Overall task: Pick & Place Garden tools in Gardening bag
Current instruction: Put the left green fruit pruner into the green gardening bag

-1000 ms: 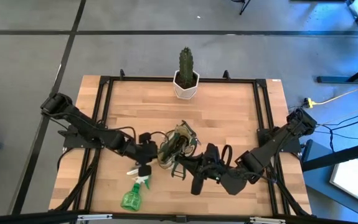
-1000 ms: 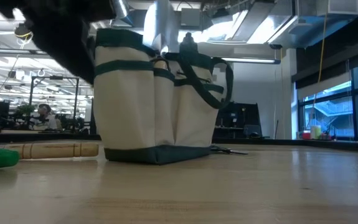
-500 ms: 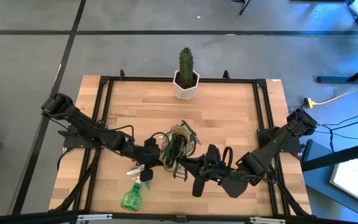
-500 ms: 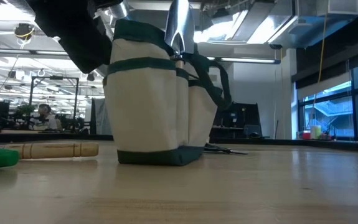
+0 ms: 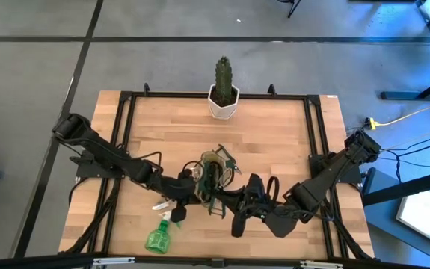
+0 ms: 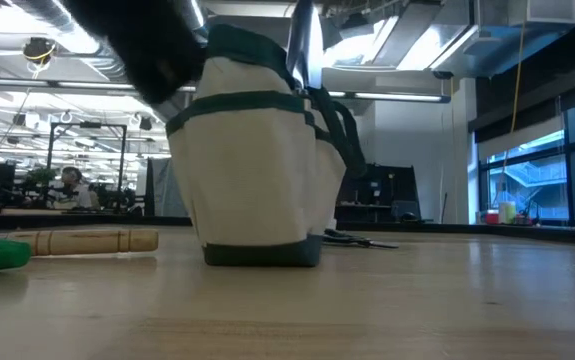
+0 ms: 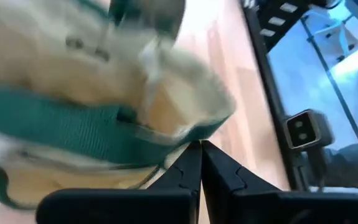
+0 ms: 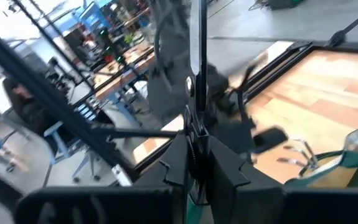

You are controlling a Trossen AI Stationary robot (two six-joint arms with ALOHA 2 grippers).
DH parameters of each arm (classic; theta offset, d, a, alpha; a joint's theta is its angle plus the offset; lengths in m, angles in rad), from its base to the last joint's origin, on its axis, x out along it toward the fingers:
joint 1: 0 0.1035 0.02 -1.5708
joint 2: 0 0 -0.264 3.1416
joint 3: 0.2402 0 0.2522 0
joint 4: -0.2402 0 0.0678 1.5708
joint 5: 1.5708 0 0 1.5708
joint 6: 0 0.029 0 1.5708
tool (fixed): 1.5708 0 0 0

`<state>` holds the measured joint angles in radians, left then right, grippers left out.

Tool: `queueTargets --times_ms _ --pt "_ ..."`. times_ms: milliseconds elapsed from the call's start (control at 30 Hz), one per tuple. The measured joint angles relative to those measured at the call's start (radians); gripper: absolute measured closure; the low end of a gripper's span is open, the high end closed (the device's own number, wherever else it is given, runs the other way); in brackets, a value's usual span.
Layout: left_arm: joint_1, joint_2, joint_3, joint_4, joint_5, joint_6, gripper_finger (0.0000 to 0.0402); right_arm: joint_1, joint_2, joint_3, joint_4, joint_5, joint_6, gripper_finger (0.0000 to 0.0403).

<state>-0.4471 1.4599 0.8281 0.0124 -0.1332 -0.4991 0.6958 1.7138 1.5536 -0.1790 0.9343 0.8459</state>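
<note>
Olive-and-tan fabric marks the gardening bag, standing upright near the middle of the wooden surface. The left hand is right at the bag's side, its fingers pressed together with the bag's green-trimmed rim just ahead of them; whether they pinch the cloth I cannot tell. The right hand sits just on the other side of the bag, clamped on the thin dark shears, which stand straight out beyond its fingertips. A green spray bottle lies on the surface just beside the left hand, toward the near edge, and a wooden-handled tool lies close by it. A cactus in a white pot stands well beyond both hands at the far edge.
</note>
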Motion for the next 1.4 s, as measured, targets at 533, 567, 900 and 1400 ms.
queueTargets --times_ms 533,567,900,1400 --pt "-0.033 -0.048 0.099 -0.224 0.102 0.429 0.0326 0.059 0.0 0.0 -0.125 -0.139 0.084 0.0371" --pt "-0.027 -0.042 0.099 -0.222 0.102 0.431 0.0312 0.061 0.0 0.0 -0.132 -0.141 0.086 0.0371" --pt "-0.004 -0.038 0.124 -0.155 0.043 0.511 0.0196 0.064 0.0 0.0 -0.155 -0.145 0.086 0.0371" --pt "0.055 0.012 0.134 -0.196 0.114 0.513 0.0203 -0.018 0.026 -0.029 -0.143 -0.392 -0.11 0.0371"
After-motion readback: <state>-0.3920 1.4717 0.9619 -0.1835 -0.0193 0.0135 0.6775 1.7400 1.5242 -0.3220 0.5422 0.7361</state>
